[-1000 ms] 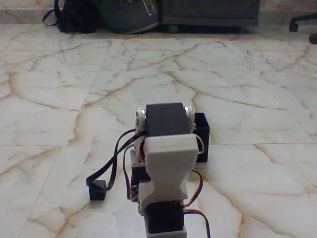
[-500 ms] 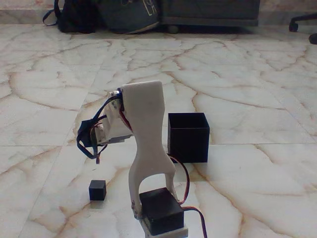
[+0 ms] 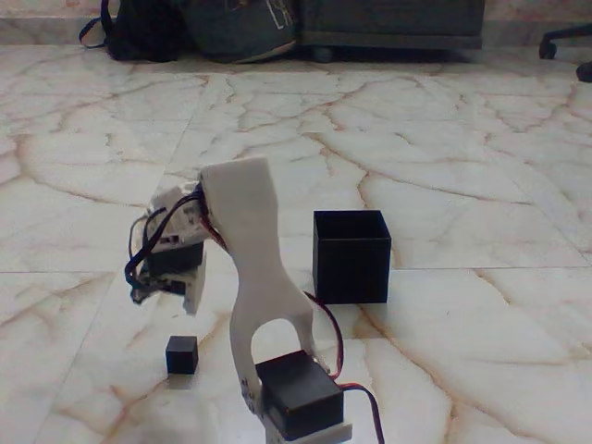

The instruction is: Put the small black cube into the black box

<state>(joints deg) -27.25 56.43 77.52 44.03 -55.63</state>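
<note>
Hanging above the small black cube on the marble floor, the gripper is seen, finger state indiscernible; the black box stands right of the cube.

We're looking at what appears to be a room in a home or small office, with the rig sitting right on the floor, which is showing as polished cream marble tiles with brown veining and thin grout lines. Along the back wall a dark backpack is slumping beside a grey bag, dark furniture is standing next to them, and the wheeled base of an office chair is poking in at the far right.
</note>
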